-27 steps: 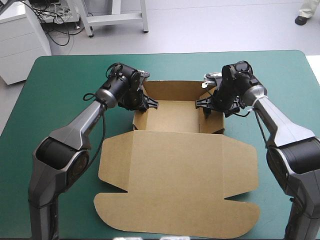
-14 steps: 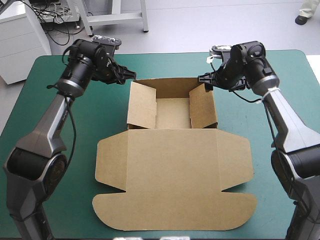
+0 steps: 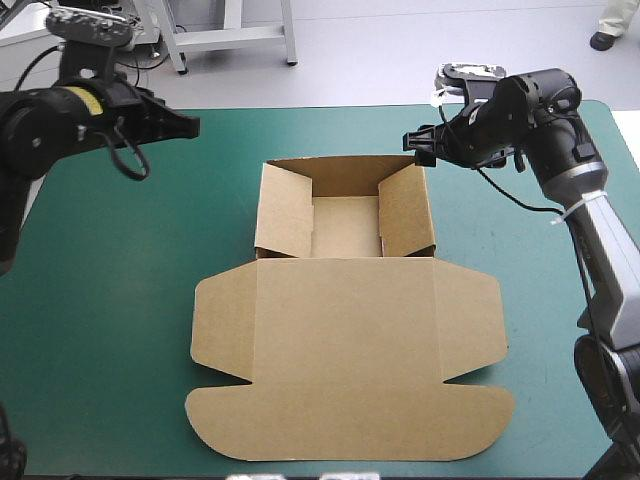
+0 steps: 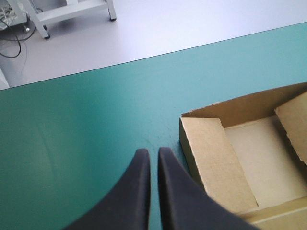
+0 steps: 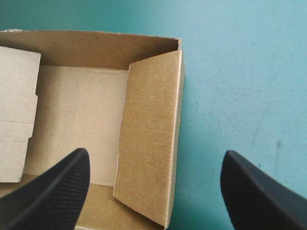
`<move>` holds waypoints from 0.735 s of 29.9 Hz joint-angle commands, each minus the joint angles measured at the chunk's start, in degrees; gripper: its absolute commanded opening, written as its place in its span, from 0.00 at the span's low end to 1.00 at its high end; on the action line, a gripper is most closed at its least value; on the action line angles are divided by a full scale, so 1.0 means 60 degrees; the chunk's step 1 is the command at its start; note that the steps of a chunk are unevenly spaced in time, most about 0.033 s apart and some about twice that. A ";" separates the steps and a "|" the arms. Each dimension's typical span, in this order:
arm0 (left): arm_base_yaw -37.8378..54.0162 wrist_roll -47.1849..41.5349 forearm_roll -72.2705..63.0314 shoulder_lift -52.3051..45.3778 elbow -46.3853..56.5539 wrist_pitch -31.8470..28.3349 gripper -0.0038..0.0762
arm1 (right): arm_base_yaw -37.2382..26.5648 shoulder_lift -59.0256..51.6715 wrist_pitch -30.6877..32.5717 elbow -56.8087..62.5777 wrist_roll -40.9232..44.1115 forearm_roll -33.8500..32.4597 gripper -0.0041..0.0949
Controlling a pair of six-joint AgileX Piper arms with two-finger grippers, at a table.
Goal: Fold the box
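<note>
On the teal-green tabletop [image 3: 110, 300] the brown box [image 3: 345, 330] lies near the middle, an open tray on the far side with its lid flat toward the near edge. I judge the step is to leave it so, and both arms should move high and outward without brushing the side walls, which lean a little inward. The left jaws, pressed almost together, hang over bare cover well apart from the tray's left wall; the right jaws, spread wide, hover above its far right corner.

Box [image 3: 345, 262] centred on table [image 3: 110, 300], lid [image 3: 346, 370] toward near edge.
</note>
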 commanded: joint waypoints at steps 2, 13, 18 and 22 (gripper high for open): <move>-0.0020 0.0308 -0.0524 -0.1621 0.1069 0.0394 0.01 | -0.0074 -0.0522 0.0037 0.0232 -0.0023 0.0104 0.75; -0.0020 0.0368 -0.1531 -0.4891 0.5332 0.0293 0.01 | -0.0074 0.0055 -0.0370 0.0548 -0.0229 0.0130 0.75; -0.0020 0.0818 -0.1507 -0.6257 0.7233 -0.0047 0.01 | -0.0074 0.0653 -0.0597 0.0548 -0.0285 0.0130 0.75; -0.0020 0.0841 -0.1507 -0.7219 0.8682 -0.0590 0.01 | -0.0074 0.1147 -0.0612 0.0548 -0.0349 0.0130 0.75</move>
